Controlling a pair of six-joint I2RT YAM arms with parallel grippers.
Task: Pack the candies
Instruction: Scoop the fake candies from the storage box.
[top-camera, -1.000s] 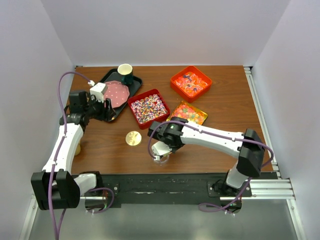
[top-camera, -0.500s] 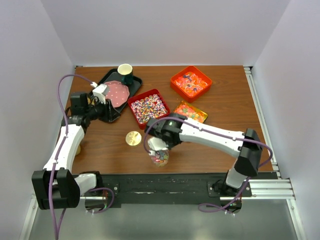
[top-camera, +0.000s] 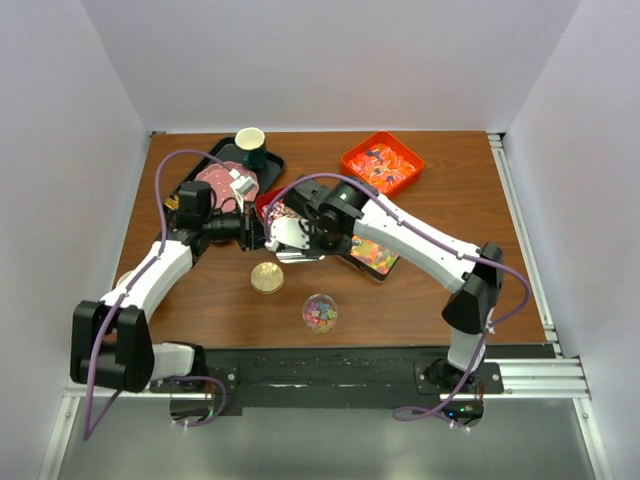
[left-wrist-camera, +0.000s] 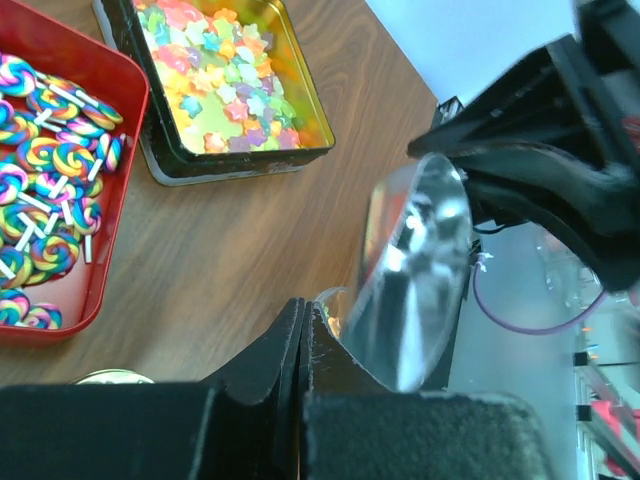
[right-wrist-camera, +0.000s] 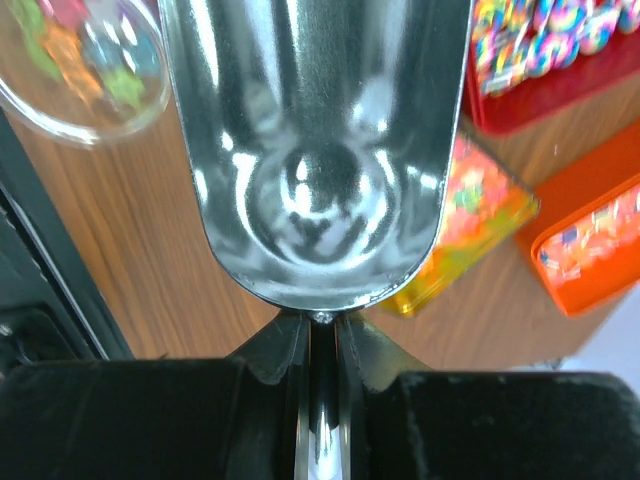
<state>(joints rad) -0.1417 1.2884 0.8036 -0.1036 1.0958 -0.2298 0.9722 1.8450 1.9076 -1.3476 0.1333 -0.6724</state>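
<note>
gripping scoop (right-wrist-camera: 315, 150), right hand (right-wrist-camera: 322, 330) stretched far leftward

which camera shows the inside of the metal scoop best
Right wrist: the scoop fills the frame, its empty bowl facing the camera. Left wrist shows it tilted, nearly edge-on. Top external shows it small, from above.
</note>
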